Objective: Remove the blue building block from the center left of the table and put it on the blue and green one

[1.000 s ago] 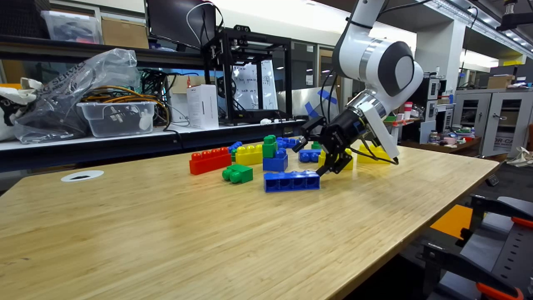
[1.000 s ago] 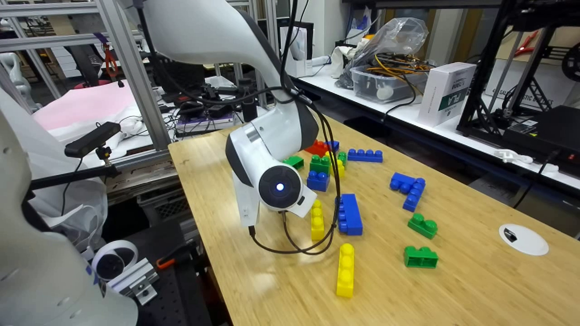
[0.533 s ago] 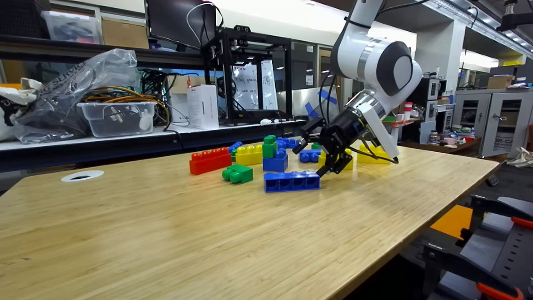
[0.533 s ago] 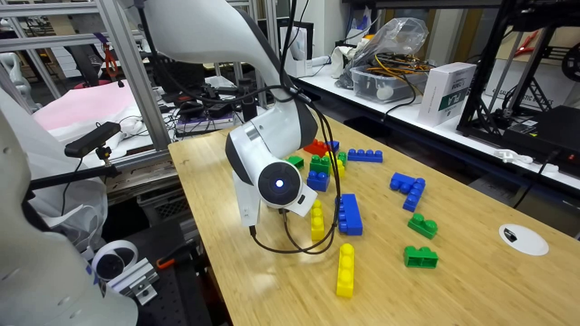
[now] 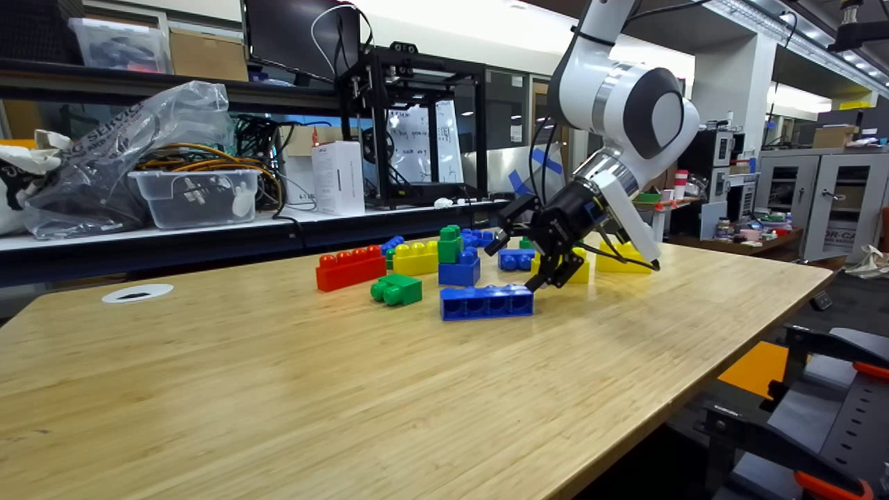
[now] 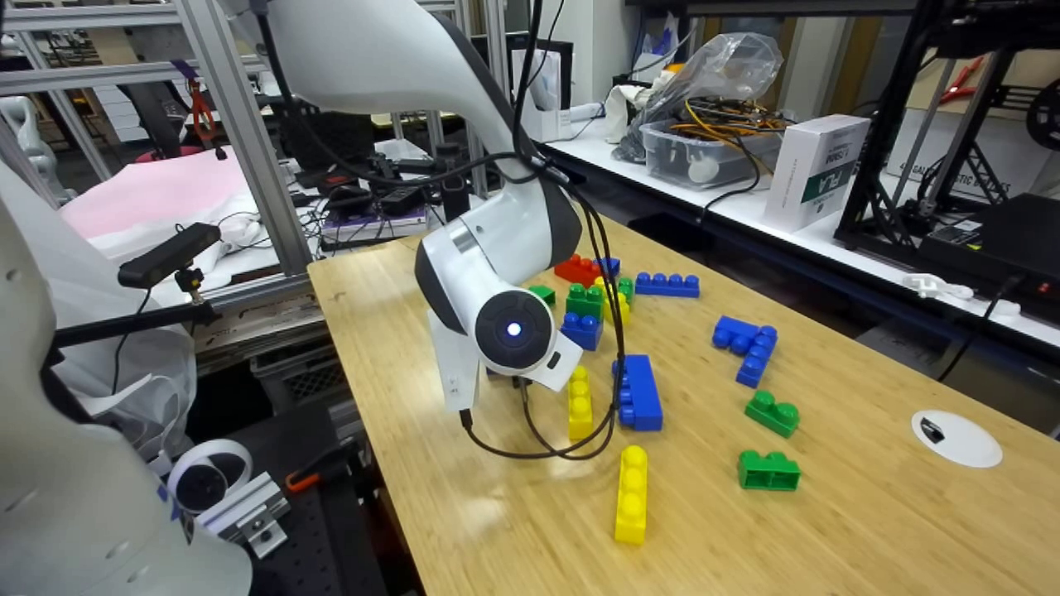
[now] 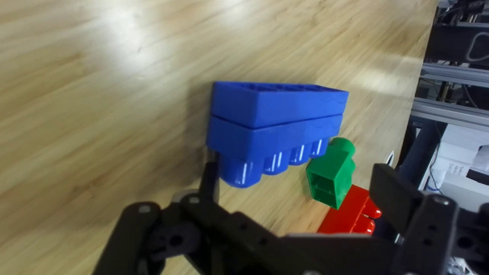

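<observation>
Light-wood tabletop point(image 5: 278, 389) stretches across an exterior view, the long blue building block point(image 5: 486, 303) on its side in front of the green-and-blue stack point(image 5: 451, 255). The Robotiq gripper point(image 5: 515, 262), jaws spread wide, holds nothing. In an exterior view, the Panda arm point(image 6: 517, 236) hides the jaws. In the wrist view, the block's nearest stud sits beside a fingertip point(image 7: 209, 181).

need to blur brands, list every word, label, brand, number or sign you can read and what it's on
"NG SERVICE" on the clear plastic bag
"PLA" and, less surely, "1.75MM" on the slim white box
"OR-CA", cut off, on a box inside the grey cabinet
Too blurred: handwriting on the whiteboard
Partly hidden, blurred: print on the large box behind the black printer
Too small: pale marks on the hand, the white label further back
</observation>
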Action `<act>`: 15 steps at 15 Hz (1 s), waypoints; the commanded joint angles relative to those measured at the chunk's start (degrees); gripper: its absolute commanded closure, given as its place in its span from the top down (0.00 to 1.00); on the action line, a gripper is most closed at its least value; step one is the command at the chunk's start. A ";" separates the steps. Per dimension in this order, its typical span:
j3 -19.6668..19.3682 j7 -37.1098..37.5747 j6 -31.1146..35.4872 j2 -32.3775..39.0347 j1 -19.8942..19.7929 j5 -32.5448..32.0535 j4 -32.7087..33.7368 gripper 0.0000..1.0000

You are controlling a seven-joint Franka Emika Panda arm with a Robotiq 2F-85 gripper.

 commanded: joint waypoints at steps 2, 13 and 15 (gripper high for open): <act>-0.15 -0.07 2.01 0.98 1.11 0.59 1.34 1.00; -0.14 1.22 3.89 2.93 2.12 0.25 2.60 1.00; -0.17 1.29 3.83 2.95 2.09 0.16 2.65 0.75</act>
